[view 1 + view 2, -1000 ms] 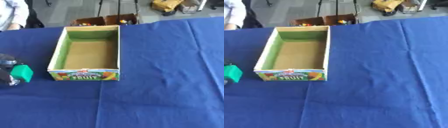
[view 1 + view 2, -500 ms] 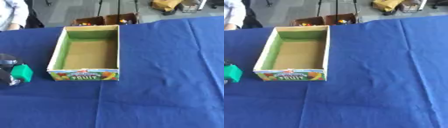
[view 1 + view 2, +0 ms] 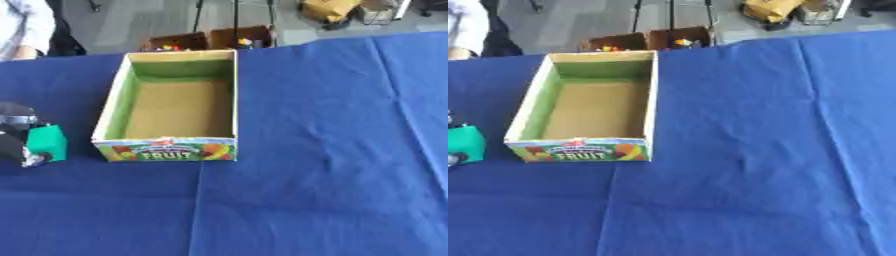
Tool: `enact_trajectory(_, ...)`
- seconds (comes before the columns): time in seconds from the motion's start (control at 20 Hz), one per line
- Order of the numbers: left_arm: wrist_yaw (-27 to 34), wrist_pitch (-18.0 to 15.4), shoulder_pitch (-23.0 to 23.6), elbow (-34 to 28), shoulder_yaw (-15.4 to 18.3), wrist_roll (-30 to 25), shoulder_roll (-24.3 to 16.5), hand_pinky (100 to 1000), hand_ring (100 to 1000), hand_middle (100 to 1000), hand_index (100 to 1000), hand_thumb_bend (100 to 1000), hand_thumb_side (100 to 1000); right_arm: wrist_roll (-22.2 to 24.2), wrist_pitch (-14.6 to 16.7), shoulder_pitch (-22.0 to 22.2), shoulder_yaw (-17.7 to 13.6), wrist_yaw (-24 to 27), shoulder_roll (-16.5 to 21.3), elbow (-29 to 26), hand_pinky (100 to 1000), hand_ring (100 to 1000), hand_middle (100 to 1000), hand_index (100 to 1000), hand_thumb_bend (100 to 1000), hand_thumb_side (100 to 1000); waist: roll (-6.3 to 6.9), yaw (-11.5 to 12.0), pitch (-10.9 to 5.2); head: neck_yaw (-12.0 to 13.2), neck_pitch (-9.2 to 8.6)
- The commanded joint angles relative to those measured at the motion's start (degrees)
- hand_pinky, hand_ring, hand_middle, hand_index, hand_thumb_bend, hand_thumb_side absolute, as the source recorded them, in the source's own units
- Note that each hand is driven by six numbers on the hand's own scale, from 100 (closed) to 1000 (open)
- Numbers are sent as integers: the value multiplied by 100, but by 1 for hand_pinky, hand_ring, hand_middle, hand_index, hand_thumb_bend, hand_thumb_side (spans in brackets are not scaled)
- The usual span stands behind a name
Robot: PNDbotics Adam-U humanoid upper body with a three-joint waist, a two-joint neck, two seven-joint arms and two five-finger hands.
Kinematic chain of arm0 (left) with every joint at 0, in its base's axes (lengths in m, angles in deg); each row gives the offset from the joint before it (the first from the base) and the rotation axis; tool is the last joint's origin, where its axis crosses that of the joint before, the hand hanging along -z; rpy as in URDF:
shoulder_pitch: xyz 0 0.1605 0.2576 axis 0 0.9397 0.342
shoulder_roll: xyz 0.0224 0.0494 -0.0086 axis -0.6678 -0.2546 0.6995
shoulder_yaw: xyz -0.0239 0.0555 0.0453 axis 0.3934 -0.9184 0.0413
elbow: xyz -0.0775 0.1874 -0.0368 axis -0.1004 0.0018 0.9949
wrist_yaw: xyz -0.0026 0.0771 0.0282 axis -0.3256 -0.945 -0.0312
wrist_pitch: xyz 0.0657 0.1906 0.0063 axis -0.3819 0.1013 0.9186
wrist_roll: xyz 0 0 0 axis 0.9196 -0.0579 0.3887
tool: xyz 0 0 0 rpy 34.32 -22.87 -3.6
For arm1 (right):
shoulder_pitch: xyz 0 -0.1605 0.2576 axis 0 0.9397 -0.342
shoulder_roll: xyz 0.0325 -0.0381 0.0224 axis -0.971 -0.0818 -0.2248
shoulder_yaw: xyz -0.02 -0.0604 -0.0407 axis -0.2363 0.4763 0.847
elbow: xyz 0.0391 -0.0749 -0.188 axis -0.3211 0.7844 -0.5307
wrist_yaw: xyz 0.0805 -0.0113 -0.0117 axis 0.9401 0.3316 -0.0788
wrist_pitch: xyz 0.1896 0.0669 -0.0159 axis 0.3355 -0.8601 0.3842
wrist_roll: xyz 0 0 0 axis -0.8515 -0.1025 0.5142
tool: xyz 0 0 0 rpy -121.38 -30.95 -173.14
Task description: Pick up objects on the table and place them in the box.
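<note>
Currently | one box (image 3: 172, 150), empty | one green block (image 3: 47, 142) pinched in left hand (image 3: 16, 137)

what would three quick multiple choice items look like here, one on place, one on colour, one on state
1. Where is the green block relative to the box?
A. inside it
B. to its left, at the robot's left hand
C. on the table to its right

2. What colour is the cloth on the table?
A. red
B. white
C. blue

3. What is the state of the box?
A. open-topped, with nothing visible inside
B. closed with a lid
C. tipped on its side

Answers:
1 B: the block sits left of the box's front corner, against the dark hand.
2 C: blue cloth covers the whole table.
3 A: the bare brown floor and green inner walls show.
</note>
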Motion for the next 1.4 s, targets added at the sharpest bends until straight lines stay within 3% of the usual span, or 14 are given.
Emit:
enact_trajectory(0.05, -71, -149, -135, -155, 117, -68, -160, 455, 565, 663, 767, 100, 397, 5, -10, -24, -29, 36, 108, -116, 724, 709, 486, 681, 100, 781, 3, 7, -145, 19, -29)
enact_trajectory(0.5, -147, -93, -171, -241, 217, 180, -162, 420, 539, 642, 737, 100, 362, -5, -13, -21, -30, 41, 96, -116, 723, 709, 489, 682, 100, 780, 3, 8, -191, 8, -35)
enact_trajectory(1.4, 757, 24, -898, -1371, 407, 42, -29, 382, 520, 639, 737, 100, 369, -30, -52, 74, -15, 36, 70, -116, 722, 709, 495, 682, 100, 772, 38, 100, -430, -18, 92)
